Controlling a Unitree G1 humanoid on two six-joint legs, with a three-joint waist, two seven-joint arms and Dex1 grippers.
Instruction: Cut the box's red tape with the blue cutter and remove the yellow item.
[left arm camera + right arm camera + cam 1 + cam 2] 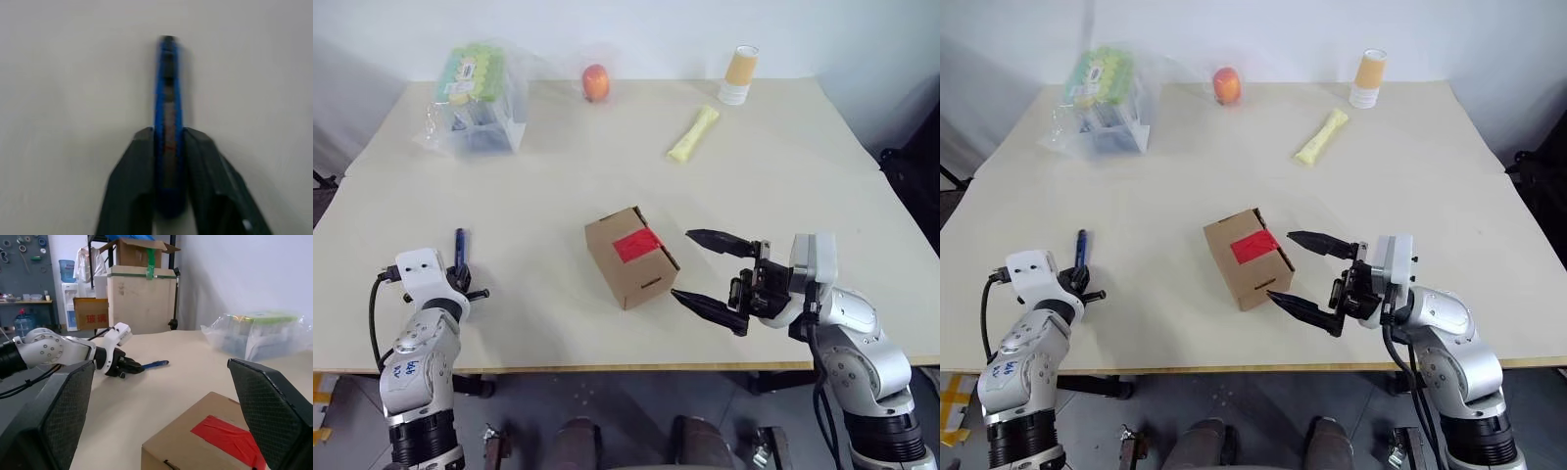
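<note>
The table (607, 176) carries one box (628, 258) at its centre, sealed by one strip of red tape (637, 243), and one blue cutter (461, 245) near the front left edge. Also present: one orange-red fruit (596, 82), one pale yellow bone-shaped piece (693, 134), one stack of paper cups (740, 74) and one clear plastic bag of goods (476, 98) (all along the far side).

The left gripper (168, 171) lies low and level over the tabletop, fingers pressed against both sides of the cutter's rear end. The right gripper (713, 274) points sideways at the box from just beside it, jaws spread wide and holding nothing.
</note>
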